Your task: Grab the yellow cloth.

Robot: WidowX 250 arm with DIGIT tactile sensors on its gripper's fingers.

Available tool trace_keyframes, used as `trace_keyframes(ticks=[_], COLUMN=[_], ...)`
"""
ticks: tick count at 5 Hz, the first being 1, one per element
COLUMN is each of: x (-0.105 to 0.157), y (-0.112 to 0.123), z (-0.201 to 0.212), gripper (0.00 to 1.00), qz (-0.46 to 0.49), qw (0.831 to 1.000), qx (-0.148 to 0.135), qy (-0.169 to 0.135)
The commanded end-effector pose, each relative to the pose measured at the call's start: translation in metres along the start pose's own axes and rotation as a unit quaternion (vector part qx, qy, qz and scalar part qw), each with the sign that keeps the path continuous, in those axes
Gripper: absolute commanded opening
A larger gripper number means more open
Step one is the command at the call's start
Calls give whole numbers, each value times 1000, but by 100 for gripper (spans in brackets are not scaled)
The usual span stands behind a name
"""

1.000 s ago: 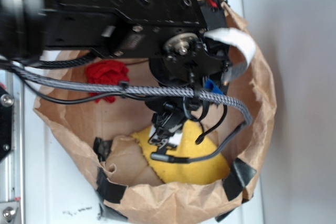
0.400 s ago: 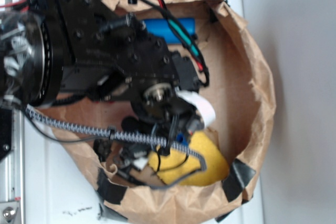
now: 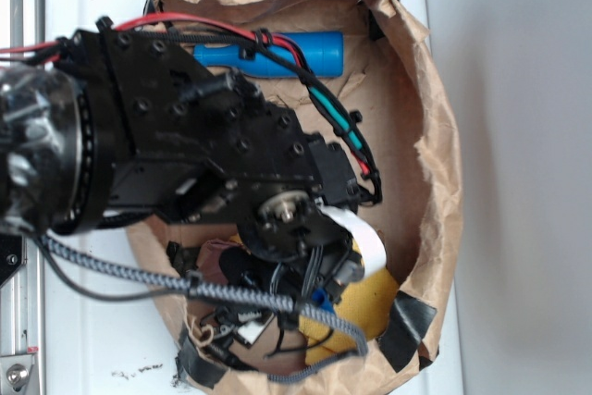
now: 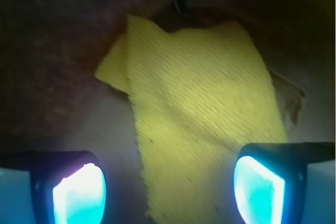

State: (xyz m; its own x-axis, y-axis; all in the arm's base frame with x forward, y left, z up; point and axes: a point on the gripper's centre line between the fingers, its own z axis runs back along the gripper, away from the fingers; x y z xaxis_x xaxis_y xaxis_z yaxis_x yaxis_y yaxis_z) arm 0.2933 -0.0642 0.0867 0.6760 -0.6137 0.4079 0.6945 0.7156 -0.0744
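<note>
The yellow cloth [image 4: 199, 108] lies flat on the brown paper floor and fills the middle of the wrist view. It runs down between my two glowing fingertips [image 4: 79, 195]. My gripper [image 4: 168, 195] is open, with the jaws wide apart over the cloth's near end. In the exterior view only a patch of the cloth [image 3: 370, 307] shows at the lower right of the paper bag, below the arm. The gripper itself [image 3: 277, 316] is mostly hidden there by the arm and cables.
A crumpled brown paper bag wall [image 3: 435, 136] rings the work area, with black tape [image 3: 400, 330] at the lower rim. A blue bottle [image 3: 277, 51] lies at the top. The arm covers the bag's left half. The red wad is hidden.
The arm has swung down toward the bottom of the bag, uncovering the blue bottle and covering the red wad. The gripper has come lower over the yellow cloth.
</note>
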Motion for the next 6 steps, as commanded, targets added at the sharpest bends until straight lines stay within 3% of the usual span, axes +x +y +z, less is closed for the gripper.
trace_keyframes(ticks=[1,3,6], x=[1,9,11], y=[-33,-45,-44], z=[-5,-32,-32], gripper=[100,100,100], qz=[-22,0,2], qw=[999,999,999], qx=[22,7,1], qy=[-8,45,45])
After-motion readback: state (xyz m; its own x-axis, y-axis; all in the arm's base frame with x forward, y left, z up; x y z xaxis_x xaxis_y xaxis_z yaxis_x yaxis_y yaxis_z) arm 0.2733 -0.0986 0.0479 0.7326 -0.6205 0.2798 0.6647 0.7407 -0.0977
